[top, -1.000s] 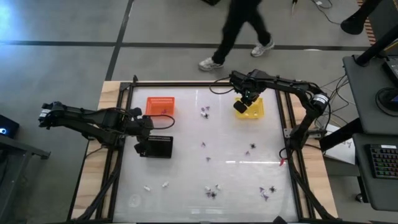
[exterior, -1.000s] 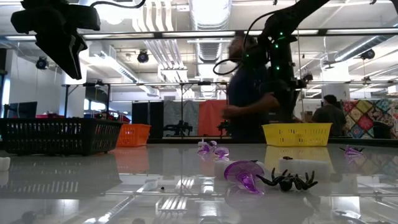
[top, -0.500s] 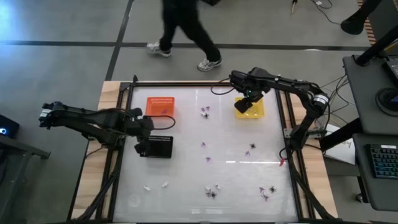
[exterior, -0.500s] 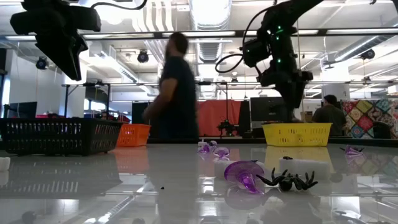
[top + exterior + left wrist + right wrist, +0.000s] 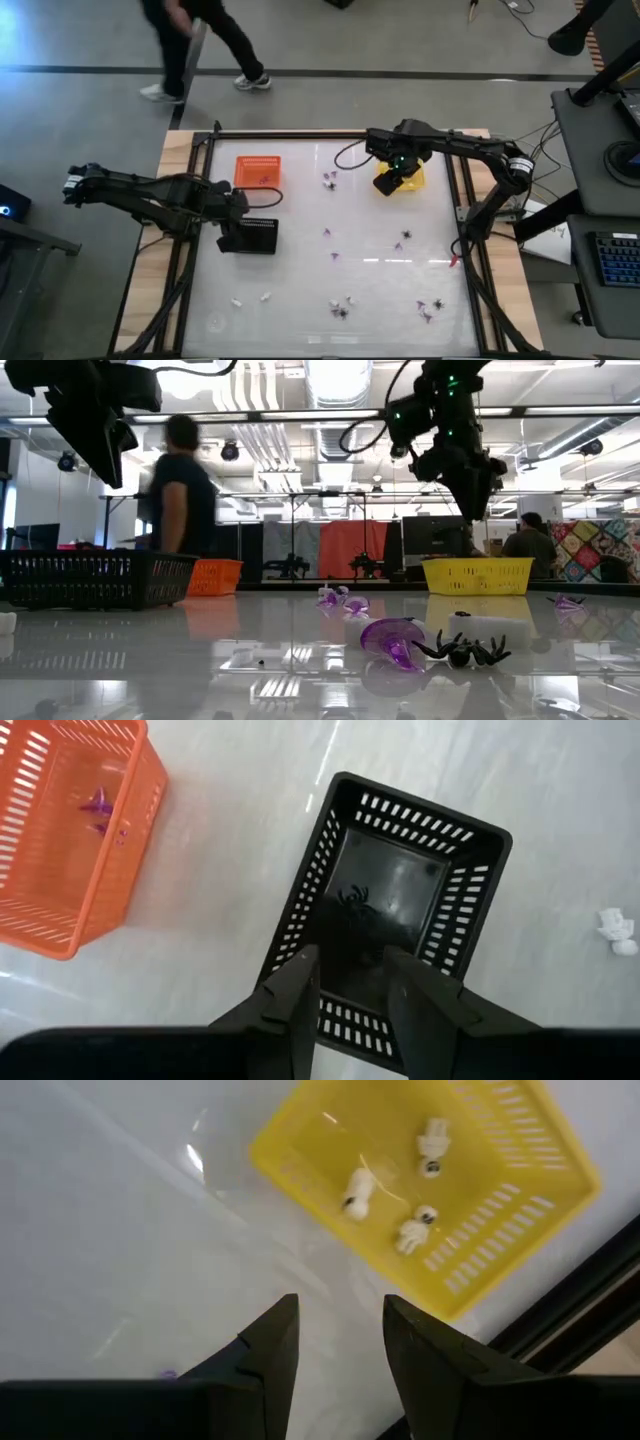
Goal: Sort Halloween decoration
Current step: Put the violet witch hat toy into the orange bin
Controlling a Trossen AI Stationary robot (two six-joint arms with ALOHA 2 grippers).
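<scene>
Right gripper (image 5: 390, 182) hangs with its fingers apart and empty, beside the yellow basket (image 5: 505, 1185) near the table's far right corner; three whitish trinkets (image 5: 357, 1192) lie inside it. Left gripper (image 5: 350, 995) hovers over the black basket (image 5: 470, 935) by the left edge, fingers apart, a dark spider (image 5: 355, 898) below. More purple trinkets (image 5: 329, 181) are scattered toward the near edge of the table (image 5: 300, 310).

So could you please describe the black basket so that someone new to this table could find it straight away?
Start at the left side of the white table. The black basket sits just in front of the orange basket, right under the left gripper. It is the only dark basket, with slotted walls and one black spider inside.
</scene>
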